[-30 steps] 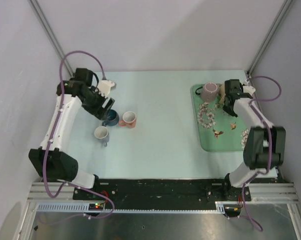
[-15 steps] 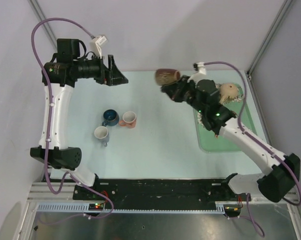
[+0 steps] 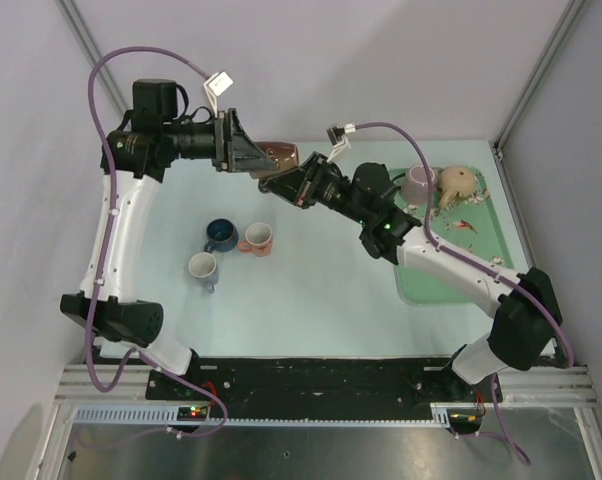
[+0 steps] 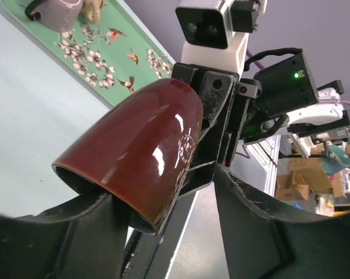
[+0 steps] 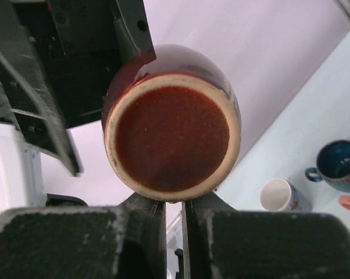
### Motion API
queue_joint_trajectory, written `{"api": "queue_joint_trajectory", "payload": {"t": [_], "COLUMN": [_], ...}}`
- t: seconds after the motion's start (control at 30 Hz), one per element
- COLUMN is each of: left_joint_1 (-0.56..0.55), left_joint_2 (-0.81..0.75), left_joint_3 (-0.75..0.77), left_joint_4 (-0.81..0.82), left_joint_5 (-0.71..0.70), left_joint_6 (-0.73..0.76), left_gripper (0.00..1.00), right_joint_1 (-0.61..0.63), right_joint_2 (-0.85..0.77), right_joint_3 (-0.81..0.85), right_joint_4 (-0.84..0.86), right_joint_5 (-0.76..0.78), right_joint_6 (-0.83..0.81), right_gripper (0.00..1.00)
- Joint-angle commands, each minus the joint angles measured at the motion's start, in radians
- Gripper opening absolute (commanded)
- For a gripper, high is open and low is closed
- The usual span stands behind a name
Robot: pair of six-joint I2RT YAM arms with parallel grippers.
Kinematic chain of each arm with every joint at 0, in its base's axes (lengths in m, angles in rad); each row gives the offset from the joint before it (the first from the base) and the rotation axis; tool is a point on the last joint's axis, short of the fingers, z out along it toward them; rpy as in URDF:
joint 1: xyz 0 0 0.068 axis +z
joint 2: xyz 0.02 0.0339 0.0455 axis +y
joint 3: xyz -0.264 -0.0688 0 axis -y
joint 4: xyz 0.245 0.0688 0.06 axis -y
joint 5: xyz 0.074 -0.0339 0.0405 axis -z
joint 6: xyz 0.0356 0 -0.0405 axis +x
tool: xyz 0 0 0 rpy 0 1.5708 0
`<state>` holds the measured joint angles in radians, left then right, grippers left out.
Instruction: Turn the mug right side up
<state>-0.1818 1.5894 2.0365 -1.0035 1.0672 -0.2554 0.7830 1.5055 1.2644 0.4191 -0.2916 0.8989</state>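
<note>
A dark red mug (image 3: 278,156) hangs on its side in the air above the table's far middle. My right gripper (image 3: 293,182) is shut on it from the base side; the right wrist view shows its unglazed base (image 5: 172,136) just above my nearly closed fingers (image 5: 105,244), and the gripped part is hidden. My left gripper (image 3: 246,157) is open at the mug's mouth end. In the left wrist view the mug (image 4: 134,151) points its rim down between my wide-apart fingers (image 4: 268,232), close to the left one.
A blue mug (image 3: 220,235), a pink mug (image 3: 257,239) and a white mug (image 3: 203,266) stand upright at the table's left. A green tray (image 3: 451,275) at the right holds a purple mug (image 3: 418,183) and a beige object (image 3: 457,181).
My right arm lifted the dark red mug off the tray and carried it left. My left arm rose from the table mugs and moved right, its open jaws now at the mug's rim.
</note>
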Motion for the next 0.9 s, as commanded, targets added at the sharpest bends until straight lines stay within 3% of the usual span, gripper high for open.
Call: {"api": "queue_joint_trajectory", "payload": {"t": [0.0,0.07,0.1,0.17,0.27,0.33,0.43,0.57,0.63,0.77,0.87], "left_joint_1": [-0.019,-0.02,-0.018,-0.01,0.005,-0.001,-0.053,-0.167,-0.216,-0.282,-0.317], "left_joint_2": [-0.043,-0.044,-0.046,-0.052,-0.069,-0.087,-0.091,-0.069,-0.059,-0.038,-0.018], "left_joint_3": [-0.018,-0.033,-0.044,-0.071,-0.138,-0.194,-0.266,-0.385,-0.449,-0.576,-0.678], "left_joint_4": [0.058,0.068,0.07,0.071,0.071,0.067,0.035,-0.023,-0.048,-0.096,-0.079], "left_joint_5": [0.082,0.078,0.069,0.016,-0.191,-0.39,-0.648,-0.94,-0.999,-1.047,-1.121], "left_joint_6": [-0.058,-0.066,-0.065,-0.051,0.022,0.129,0.297,0.477,0.531,0.616,0.649], "left_gripper": [0.45,0.16,0.08,0.02,0.0,0.0,0.0,0.0,0.0,0.0,0.0], "right_joint_1": [0.017,0.018,0.015,0.005,-0.005,-0.009,-0.038,-0.124,-0.216,-0.411,-0.543], "right_joint_2": [0.043,0.066,0.073,0.069,0.034,0.0,-0.054,-0.09,-0.07,-0.002,0.055], "right_joint_3": [0.097,0.118,0.122,0.124,0.119,0.113,0.1,0.037,0.029,0.046,0.081], "right_joint_4": [0.131,0.114,0.091,0.012,-0.202,-0.376,-0.644,-0.859,-0.899,-0.908,-0.935], "right_joint_5": [-0.058,-0.082,-0.092,-0.094,-0.012,0.095,0.352,0.757,0.803,0.747,0.775], "right_joint_6": [0.055,0.059,0.057,0.033,-0.084,-0.169,-0.242,-0.327,-0.39,-0.491,-0.484], "right_gripper": [0.0,0.0,0.01,0.27,0.71,0.85,0.91,0.99,0.99,0.99,0.99]}}
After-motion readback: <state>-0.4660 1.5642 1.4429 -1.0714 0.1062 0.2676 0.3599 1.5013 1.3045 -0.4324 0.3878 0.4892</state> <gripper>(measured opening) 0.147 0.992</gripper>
